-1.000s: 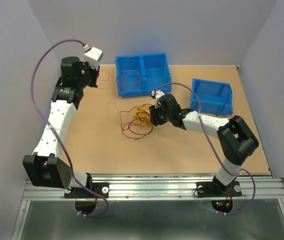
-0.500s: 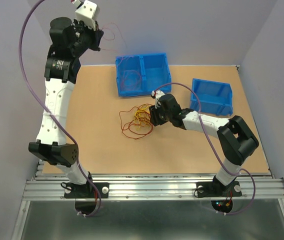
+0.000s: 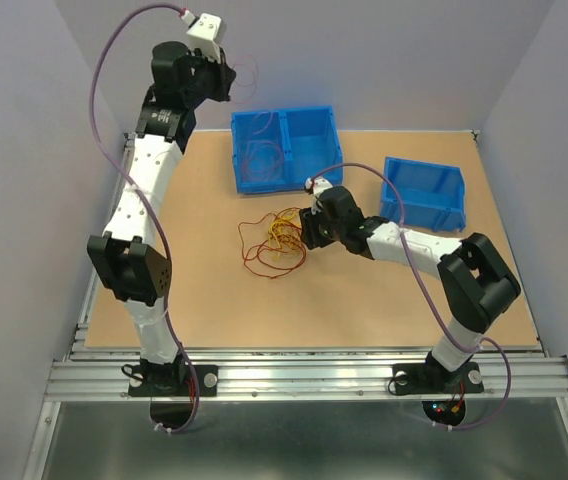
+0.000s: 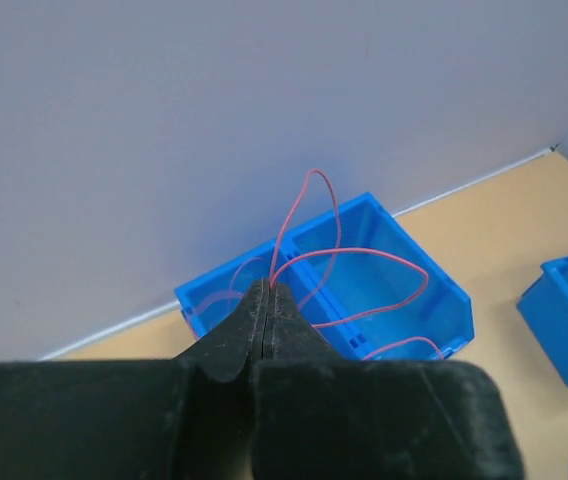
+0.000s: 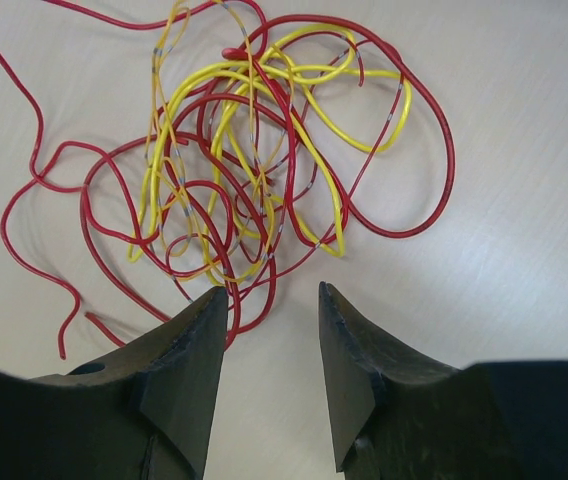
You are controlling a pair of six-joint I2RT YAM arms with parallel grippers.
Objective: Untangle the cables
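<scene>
I am pinching one thin red wire [image 4: 310, 173] in my left gripper [image 4: 267, 290], jaws fully together, raised high over the far side of the table [image 3: 214, 290]; the wire is looping out from the tips toward the divided blue bin [image 3: 284, 112] directly below, so I judge a drop comes next; I am hovering my right gripper [image 5: 272, 292] about half open, holding nothing, with the tangle of cables [image 5: 249, 150] lying on the table just ahead of its tips, mid-table and to its left; that arm is much the nearer; the heap is sprawling in loops with no single long axis; I am counting two bins, the single one [image 3: 422, 163] at right; red, yellow and paler orange strands, too knotted to number.
</scene>
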